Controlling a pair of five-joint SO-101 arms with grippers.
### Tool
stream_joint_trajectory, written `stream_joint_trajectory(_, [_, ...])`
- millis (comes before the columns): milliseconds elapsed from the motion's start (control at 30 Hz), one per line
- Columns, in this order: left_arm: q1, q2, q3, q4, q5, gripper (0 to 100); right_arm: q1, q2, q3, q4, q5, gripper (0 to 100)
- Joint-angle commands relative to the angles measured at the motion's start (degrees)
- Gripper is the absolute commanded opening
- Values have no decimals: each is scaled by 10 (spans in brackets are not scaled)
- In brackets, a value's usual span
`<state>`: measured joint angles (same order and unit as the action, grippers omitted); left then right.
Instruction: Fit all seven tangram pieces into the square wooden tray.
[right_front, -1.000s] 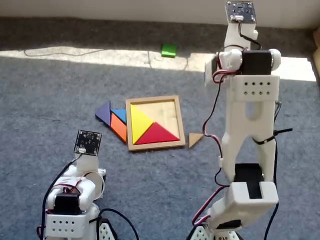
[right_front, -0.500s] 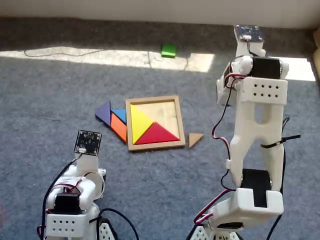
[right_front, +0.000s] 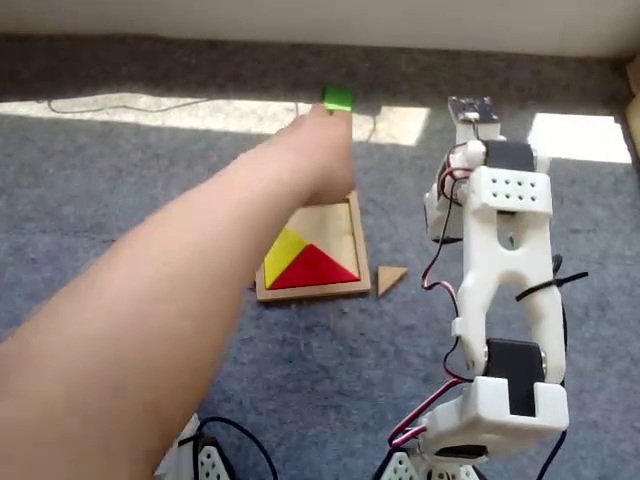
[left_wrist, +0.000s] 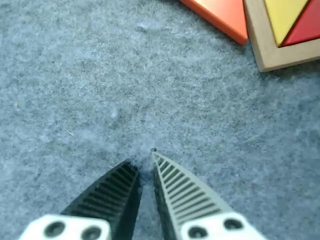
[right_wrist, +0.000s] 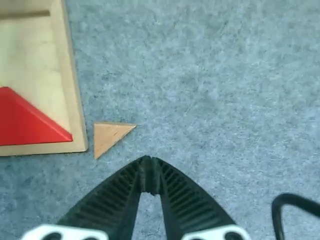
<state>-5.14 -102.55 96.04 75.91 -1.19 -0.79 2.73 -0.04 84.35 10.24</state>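
Left to right: a person's bare arm (right_front: 150, 330) reaches in from the near left, with its hand (right_front: 320, 155) just beyond the far edge of the square wooden tray (right_front: 310, 292). The left gripper (left_wrist: 145, 157) is clenched on nothing above the grey carpet (right_front: 100, 170), near an orange wooden piece (left_wrist: 220, 15). A yellow triangle (right_front: 283, 255) and a red triangle (right_front: 318, 268) sit in the tray.

The small tan wooden triangle (right_front: 390, 278) lies flat just right of the tray's near right corner. The right gripper (right_wrist: 148, 172) is to the right of it, also clenched empty.

I'd wait for that hand to leave, then spread the jaws and pinch across the triangle's width. Its sharp tip points right, and the long edge runs diagonally from near left to far right.
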Motion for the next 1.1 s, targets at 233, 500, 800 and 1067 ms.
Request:
stream_joint_trajectory(233, [-5, -13, 12, 2, -2, 6, 47, -30, 91, -42, 8, 5])
stream_joint_trajectory(500, [0, -13, 12, 4, -2, 6, 42, -30, 107, -48, 6, 5])
stream_joint_trajectory(800, [-1, -13, 12, 4, -2, 6, 25, -74, 109, -42, -31, 5])
stream_joint_trajectory(1067, [-1, -13, 12, 4, -2, 6, -26, -195, 190, -34, -31, 5])
